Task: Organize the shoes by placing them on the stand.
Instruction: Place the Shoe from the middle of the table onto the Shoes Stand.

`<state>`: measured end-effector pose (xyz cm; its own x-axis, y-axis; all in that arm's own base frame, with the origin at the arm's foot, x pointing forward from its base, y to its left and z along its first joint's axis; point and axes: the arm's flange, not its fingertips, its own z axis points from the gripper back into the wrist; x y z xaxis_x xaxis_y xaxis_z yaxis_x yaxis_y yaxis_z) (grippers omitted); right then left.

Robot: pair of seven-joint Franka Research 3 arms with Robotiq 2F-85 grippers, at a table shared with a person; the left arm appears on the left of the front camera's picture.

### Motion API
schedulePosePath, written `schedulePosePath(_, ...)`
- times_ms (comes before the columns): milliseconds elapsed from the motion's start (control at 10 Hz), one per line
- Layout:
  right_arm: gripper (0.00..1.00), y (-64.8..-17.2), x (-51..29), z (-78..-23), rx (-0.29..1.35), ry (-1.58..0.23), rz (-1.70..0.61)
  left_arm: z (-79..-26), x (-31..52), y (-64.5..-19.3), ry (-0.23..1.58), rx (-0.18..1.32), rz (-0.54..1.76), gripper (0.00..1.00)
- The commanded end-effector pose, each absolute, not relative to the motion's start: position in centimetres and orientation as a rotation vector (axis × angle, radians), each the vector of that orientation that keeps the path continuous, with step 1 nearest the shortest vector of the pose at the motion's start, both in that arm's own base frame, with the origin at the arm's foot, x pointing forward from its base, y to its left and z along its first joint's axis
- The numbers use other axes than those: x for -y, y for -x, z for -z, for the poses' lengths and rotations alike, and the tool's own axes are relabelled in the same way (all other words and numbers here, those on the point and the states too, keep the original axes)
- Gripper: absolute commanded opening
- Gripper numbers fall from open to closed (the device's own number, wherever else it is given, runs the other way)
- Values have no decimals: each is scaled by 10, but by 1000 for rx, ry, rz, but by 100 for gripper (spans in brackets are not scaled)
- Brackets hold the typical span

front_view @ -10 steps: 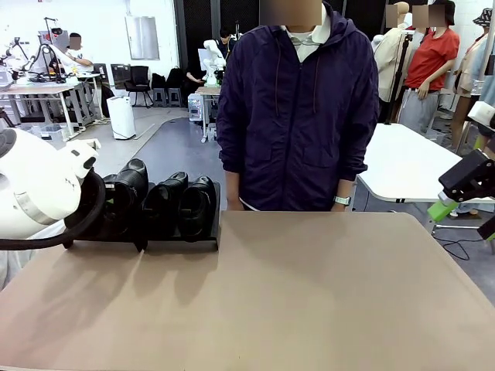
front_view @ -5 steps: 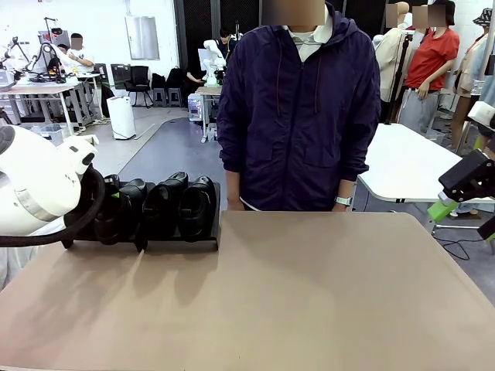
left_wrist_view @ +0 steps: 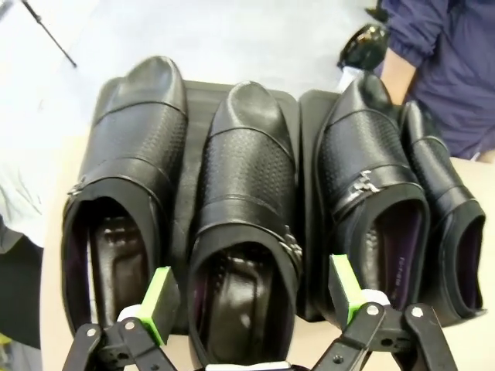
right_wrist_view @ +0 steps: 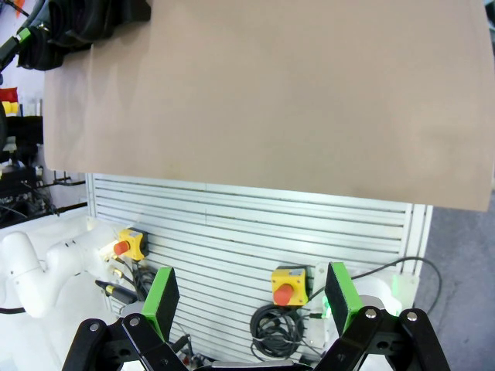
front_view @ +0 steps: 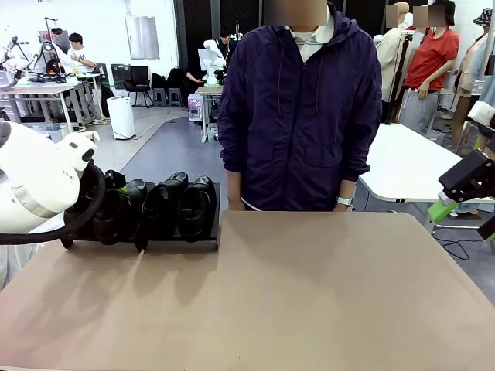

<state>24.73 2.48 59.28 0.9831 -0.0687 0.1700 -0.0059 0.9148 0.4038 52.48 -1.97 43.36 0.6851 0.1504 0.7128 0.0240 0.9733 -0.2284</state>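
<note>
In the left wrist view, four black slip-on shoes sit side by side on the stand (left_wrist_view: 298,116), toes toward twelve o'clock. From left to right: the first shoe (left_wrist_view: 124,193), the second shoe (left_wrist_view: 247,224), the third shoe (left_wrist_view: 371,209) and the fourth shoe (left_wrist_view: 448,224) at three o'clock. The left gripper (left_wrist_view: 251,297) stands released, its green pads spread either side of the second shoe's heel and gripping nothing. A second earlier that shoe was lifted and tilted above the row; now it lies level among the others and the jaws have parted. To finish well, I judge the arm should back straight away from the heel, pads kept wide so they do not drag the shoe off. The right gripper (right_wrist_view: 247,301) hangs released over the table edge (right_wrist_view: 263,193), unchanged.
</note>
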Motion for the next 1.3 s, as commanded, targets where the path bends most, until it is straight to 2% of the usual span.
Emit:
schedulePosePath(0, 100, -249, -25, -596, 185, -441, 9, -439, 7, -531, 284, 771, 35, 100)
schedulePosePath(100, 100, -249, -25, -596, 185, -441, 9, -460, 4, -521, 280, 727, 83, 100)
schedulePosePath(300, 100, -249, -25, -596, 185, -441, 9, -511, -19, -502, 132, 598, 156, 100)
schedulePosePath(500, 100, -249, -25, -596, 185, -441, 9, -562, -53, -487, 218, 296, 247, 100)
schedulePosePath(600, 100, -249, -25, -596, 185, -441, 9, -584, -66, -477, 339, 240, 238, 100)
schedulePosePath(800, 100, -249, -25, -596, 185, -441, 9, -628, -78, -445, 461, 308, 166, 100)
schedulePosePath(900, 100, -249, -25, -596, 185, -441, 9, -645, -75, -426, 449, 325, 153, 100)
schedulePosePath(1100, 100, -249, -25, -596, 185, -441, 9, -664, -63, -384, 303, 330, 152, 100)
schedulePosePath(1200, 100, -249, -25, -596, 185, -441, 9, -658, -57, -365, 261, 314, 131, 100)
